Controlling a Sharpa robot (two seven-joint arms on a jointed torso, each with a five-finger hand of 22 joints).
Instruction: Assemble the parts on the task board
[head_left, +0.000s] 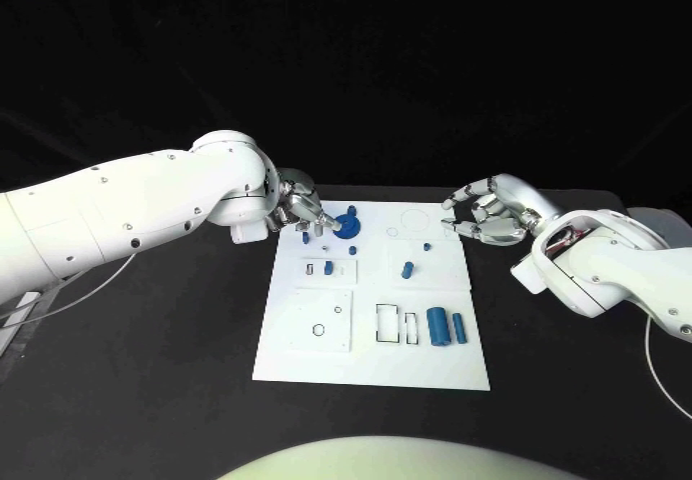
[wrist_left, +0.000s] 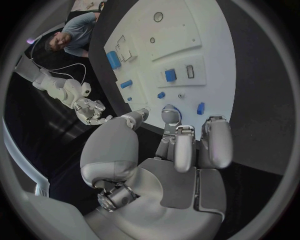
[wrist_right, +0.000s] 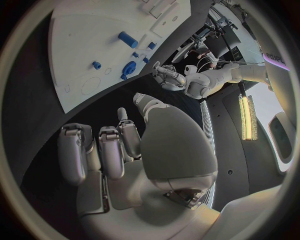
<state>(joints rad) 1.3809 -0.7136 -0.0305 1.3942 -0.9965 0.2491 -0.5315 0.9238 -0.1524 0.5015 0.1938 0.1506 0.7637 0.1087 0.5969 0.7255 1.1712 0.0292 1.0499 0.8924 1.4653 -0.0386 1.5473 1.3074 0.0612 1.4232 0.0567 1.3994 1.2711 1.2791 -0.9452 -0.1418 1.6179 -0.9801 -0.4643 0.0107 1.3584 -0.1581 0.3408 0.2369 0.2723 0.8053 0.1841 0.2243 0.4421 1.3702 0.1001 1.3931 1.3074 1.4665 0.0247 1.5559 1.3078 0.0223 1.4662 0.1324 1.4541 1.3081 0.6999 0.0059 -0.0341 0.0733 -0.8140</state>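
Note:
The white task board (head_left: 378, 352) lies mid-table with several small blue parts on it. At its far left corner stands a blue round part (head_left: 351, 227). My left hand (head_left: 307, 214) reaches to it with thumb and fingers apart; the fingertips are above the round part (wrist_left: 177, 113) and the thumb stays clear. By the board's far right edge, my right hand (head_left: 486, 213) hovers with its fingers curled in and nothing in them. The right wrist view shows that hand (wrist_right: 119, 145) with an empty palm, beside the board (wrist_right: 81, 45) and the round part (wrist_right: 129, 67).
Two blue cylinders (head_left: 437, 327) (head_left: 460, 327) lie side by side at the board's near right. Small blue pieces (head_left: 329, 267) (head_left: 408, 268) sit mid-board. A raised white plate (head_left: 315, 320) covers the near left. Black table (head_left: 173, 340) surrounds the board.

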